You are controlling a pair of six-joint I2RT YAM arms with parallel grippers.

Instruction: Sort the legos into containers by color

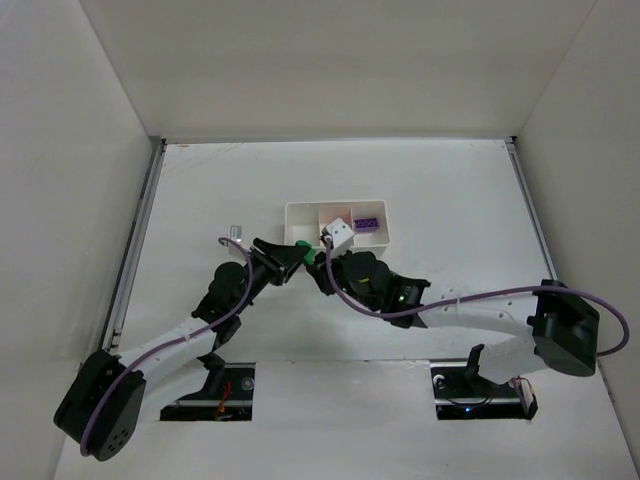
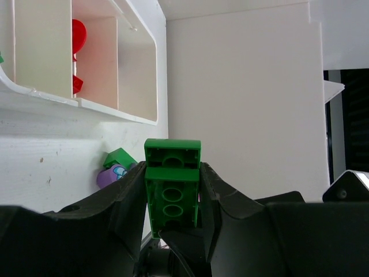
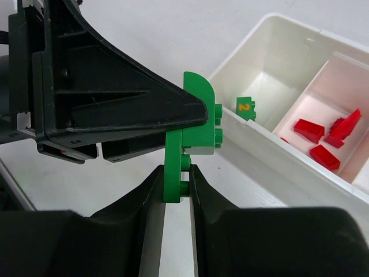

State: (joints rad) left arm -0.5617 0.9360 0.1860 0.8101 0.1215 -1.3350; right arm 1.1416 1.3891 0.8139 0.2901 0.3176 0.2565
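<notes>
Two green legos are joined: a flat plate (image 3: 174,167) and a brick (image 3: 203,128) stuck to its studded side. My right gripper (image 3: 177,186) is shut on the plate's lower end. My left gripper (image 2: 172,199) is shut on the green brick (image 2: 172,196) and shows in the right wrist view (image 3: 115,109) as a black mass. Both grippers meet just in front of the white tray (image 1: 300,208). Its left compartment holds a green piece (image 3: 246,107), the middle holds red pieces (image 3: 323,138), and the right holds a purple brick (image 1: 366,223).
A loose green piece (image 2: 120,157) and a purple piece (image 2: 109,176) lie together on the table beside the tray's near wall (image 2: 86,104). White walls enclose the table on three sides. A small grey item (image 1: 236,230) lies left of the tray.
</notes>
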